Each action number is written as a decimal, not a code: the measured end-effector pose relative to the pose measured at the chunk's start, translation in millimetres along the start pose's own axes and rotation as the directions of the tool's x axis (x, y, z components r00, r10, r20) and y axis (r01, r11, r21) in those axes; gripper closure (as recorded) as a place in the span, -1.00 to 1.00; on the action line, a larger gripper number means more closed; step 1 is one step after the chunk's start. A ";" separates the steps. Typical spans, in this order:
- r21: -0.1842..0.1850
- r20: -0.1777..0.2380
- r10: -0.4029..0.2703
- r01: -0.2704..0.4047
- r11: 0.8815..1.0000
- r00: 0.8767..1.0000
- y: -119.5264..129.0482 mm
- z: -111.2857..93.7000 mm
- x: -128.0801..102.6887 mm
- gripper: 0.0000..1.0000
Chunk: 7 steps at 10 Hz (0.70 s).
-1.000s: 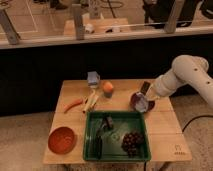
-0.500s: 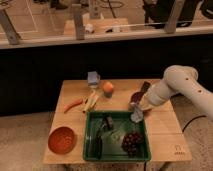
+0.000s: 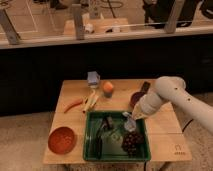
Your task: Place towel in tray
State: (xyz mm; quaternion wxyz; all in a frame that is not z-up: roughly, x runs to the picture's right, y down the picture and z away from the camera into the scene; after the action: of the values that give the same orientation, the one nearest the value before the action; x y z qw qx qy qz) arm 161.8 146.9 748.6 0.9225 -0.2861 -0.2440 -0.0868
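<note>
The dark green tray (image 3: 91, 134) sits at the table's front middle. My gripper (image 3: 131, 119) reaches in from the right and hangs over the tray's right half, just above the dark grapes (image 3: 132, 142). A small pale crumpled towel (image 3: 128, 121) hangs at the fingertips, with the gripper shut on it. The towel is above the tray's inside, a little off the floor. My white arm (image 3: 165, 95) covers part of the purple bowl (image 3: 136, 97) behind it.
An orange bowl (image 3: 62, 139) stands at the front left. Behind the tray lie a red-orange pepper (image 3: 73, 104), a banana (image 3: 90, 101), an orange fruit (image 3: 108, 87) and a blue-grey block (image 3: 93, 77). Dark items (image 3: 104, 126) lie in the tray.
My gripper has moved from beside the purple bowl down and left, carrying the towel over the tray's right half.
</note>
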 end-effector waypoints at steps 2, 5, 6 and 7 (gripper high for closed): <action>-0.013 -0.002 -0.019 0.019 1.000 1.000 1.2 10.0 -4.9 0.36; -0.026 -0.008 -0.023 0.022 0.999 1.000 2.7 21.4 -6.6 -0.25; -0.030 -0.010 -0.021 0.020 0.999 1.000 3.1 24.2 -6.7 -0.46; -0.035 -0.013 -0.019 0.018 0.999 1.000 3.3 26.3 -6.7 -0.57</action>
State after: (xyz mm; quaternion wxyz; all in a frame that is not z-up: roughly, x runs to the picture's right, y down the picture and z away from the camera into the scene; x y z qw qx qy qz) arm 146.4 164.7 762.5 0.9182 -0.2991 -0.2390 -0.1014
